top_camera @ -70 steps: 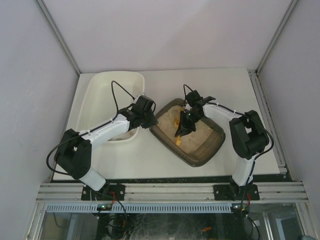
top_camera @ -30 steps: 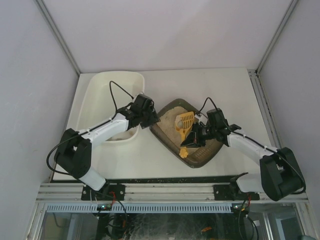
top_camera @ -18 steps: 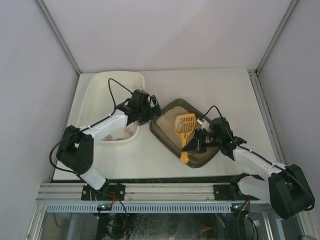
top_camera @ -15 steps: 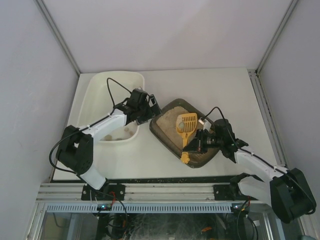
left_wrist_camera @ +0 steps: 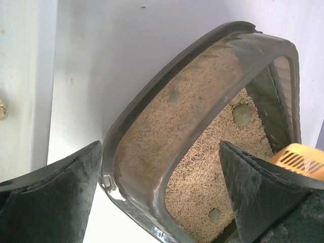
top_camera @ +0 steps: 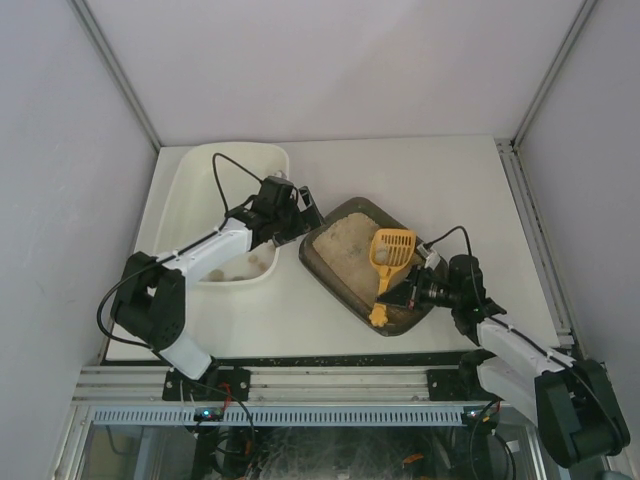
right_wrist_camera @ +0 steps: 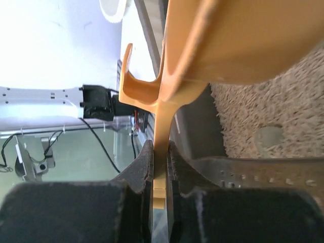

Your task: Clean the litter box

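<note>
Risk of spill: right claw (right_wrist_camera: 160, 152) pinching only the thin scoop (top_camera: 392, 248) handle, head well ahead of it, free to twist and dump back into litter box. Left claw (left_wrist_camera: 159, 147) spread wide, litter box (left_wrist_camera: 152, 96) corner between its fingers, unheld.

White shells, black joints along left arm (top_camera: 205, 255) and right arm (top_camera: 512, 347). Thin black cable (top_camera: 214, 168) looped behind left claw (top_camera: 305, 214) and right claw (top_camera: 405, 294). Left fingers (left_wrist_camera: 48, 202) broad, matte black, grainy. Right fingers (right_wrist_camera: 223, 174) black, both plain.
</note>
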Motion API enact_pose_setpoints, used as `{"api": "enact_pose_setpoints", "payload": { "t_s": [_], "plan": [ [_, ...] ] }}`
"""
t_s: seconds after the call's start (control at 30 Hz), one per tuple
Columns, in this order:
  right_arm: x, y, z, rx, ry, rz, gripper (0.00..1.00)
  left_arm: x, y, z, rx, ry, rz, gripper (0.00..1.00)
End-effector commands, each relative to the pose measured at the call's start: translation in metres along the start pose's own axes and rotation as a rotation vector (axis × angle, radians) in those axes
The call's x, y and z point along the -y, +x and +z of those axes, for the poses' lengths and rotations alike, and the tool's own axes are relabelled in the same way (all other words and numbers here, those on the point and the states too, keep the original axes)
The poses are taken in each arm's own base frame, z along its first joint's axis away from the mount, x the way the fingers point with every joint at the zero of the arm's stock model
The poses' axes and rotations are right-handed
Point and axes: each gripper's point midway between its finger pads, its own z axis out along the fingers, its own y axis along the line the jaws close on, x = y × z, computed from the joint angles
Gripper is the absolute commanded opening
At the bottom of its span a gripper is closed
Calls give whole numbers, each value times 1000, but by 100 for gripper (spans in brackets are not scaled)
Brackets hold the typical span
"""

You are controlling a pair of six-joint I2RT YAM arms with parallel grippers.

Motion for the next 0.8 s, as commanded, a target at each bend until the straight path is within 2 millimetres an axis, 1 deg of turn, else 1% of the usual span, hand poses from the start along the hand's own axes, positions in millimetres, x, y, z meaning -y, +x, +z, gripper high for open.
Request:
{"api": "enact_pose_setpoints", "payload": {
  "t_s": [0.0,0.1,0.2,0.23,0.3,0.33,0.37,0.43,0.47,0.53,0.6,0.63,0.67,0.73,0.77],
  "plan": [
    [-38,0,6,-20,-95,-126,0,10,-9,-7,30,38,24,100],
    [-37,-17,-3,60,-101,-98,0,10,-9,-6,27,39,25,100],
    [-42,-7,3,14,-95,-113,0,12,-9,-8,25,48,32,100],
    [-44,-10,2,15,-113,-97,0,13,-9,-8,24,53,34,100],
    [-37,-21,-6,71,-118,-60,0,15,-11,-11,31,61,33,100],
    [-33,-21,-5,81,-101,-62,0,16,-12,-12,37,65,34,100],
    [-32,-18,-1,66,-82,-80,0,16,-13,-13,45,67,33,100],
    [-41,-5,8,0,-89,-89,0,17,-16,-17,55,68,32,100],
    [-43,-8,6,3,-112,-68,0,16,-17,-19,58,63,27,100],
    [-37,-18,3,65,-106,-67,0,15,-20,-23,71,49,11,100],
    [-40,-2,14,-4,-68,-117,0,15,-24,-28,86,38,3,100],
    [-39,2,14,-25,-71,-102,0,14,-27,-31,95,25,-3,100],
    [-40,-7,11,8,-97,-85,0,15,-31,-35,109,18,-4,100],
    [-31,-19,3,79,-103,-34,0,16,-40,-43,137,6,3,100],
    [-32,-15,6,59,-76,-47,0,18,-45,-47,152,7,14,100]
  ]
}}
